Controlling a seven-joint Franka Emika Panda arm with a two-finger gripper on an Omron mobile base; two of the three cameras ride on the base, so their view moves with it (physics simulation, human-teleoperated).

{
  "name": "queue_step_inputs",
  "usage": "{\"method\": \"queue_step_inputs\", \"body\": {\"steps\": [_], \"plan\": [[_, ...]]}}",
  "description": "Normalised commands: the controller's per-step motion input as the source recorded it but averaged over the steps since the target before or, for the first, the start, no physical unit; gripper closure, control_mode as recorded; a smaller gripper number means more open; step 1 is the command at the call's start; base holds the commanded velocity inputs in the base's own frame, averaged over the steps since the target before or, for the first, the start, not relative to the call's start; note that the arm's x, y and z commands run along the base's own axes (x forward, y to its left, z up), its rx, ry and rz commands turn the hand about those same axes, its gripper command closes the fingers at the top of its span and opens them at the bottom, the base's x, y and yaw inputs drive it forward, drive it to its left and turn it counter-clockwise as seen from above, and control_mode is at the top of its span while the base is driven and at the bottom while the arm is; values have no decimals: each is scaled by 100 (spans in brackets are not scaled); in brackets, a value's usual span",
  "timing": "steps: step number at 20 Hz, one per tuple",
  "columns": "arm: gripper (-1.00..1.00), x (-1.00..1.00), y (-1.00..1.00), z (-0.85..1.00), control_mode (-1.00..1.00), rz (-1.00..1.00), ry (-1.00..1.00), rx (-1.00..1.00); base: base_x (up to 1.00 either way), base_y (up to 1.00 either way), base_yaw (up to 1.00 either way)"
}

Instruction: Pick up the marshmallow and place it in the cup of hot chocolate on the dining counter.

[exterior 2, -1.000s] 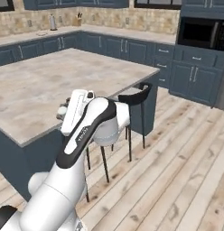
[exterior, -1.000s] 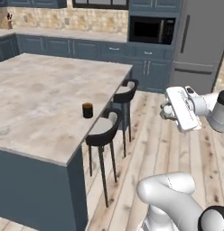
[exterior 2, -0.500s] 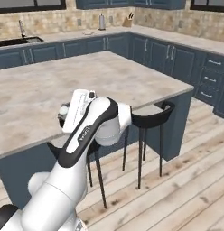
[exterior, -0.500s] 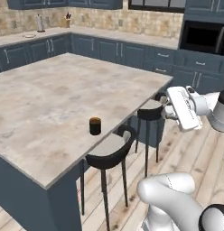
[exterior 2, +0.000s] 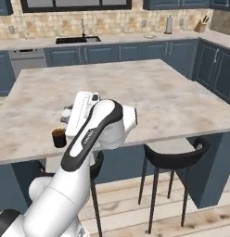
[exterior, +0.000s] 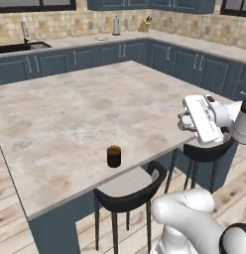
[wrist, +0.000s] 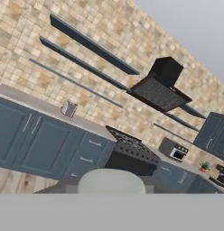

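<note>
Gripper (exterior: 182,120) hung above the near right edge of the counter (exterior: 55,114) in my left base view, at the end of the white arm, its flat white hand tilted. I could not tell how far its fingers stood apart, nor whether anything sat between them; they showed only small at the left of the hand in the right base view.

I saw the cup (exterior: 114,156) upright on the counter, a short dark cylinder with a brown top, its long axis vertical, close to the near edge and just above a stool (exterior: 129,188). In the right base view it stood just left of the arm, near that same edge. I could not pick out the marshmallow.

That counter was a broad slab of beige marbled stone on a dark blue base. Two black stools with curved low backs and thin legs stood at its near side, on a floor (exterior 2: 191,217) of pale wood planks. Beyond it ran blue cabinets (exterior 2: 112,53) under a tan tiled wall, with a sink (exterior 2: 77,40) set in. My hand view, rolled over, looked at tan tiles, dark shelves, a black hood (wrist: 161,85) and a stove (wrist: 132,151).
</note>
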Motion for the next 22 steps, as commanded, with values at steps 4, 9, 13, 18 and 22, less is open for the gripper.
{"method": "queue_step_inputs", "body": {"steps": [4, 9, 13, 18, 22], "plan": [[100, 0, 0, 0, 100, 0, 0, 0, 72, -31, 62], [100, 0, 0, 0, 100, 0, 0, 0, 60, -15, 48], [100, 0, 0, 0, 100, 0, 0, 0, 43, 0, 29], [100, 43, 1, -24, -100, 13, 14, -1, 22, 0, 10], [100, 90, 10, -49, -100, 20, 37, -3, 0, 0, 0]]}}
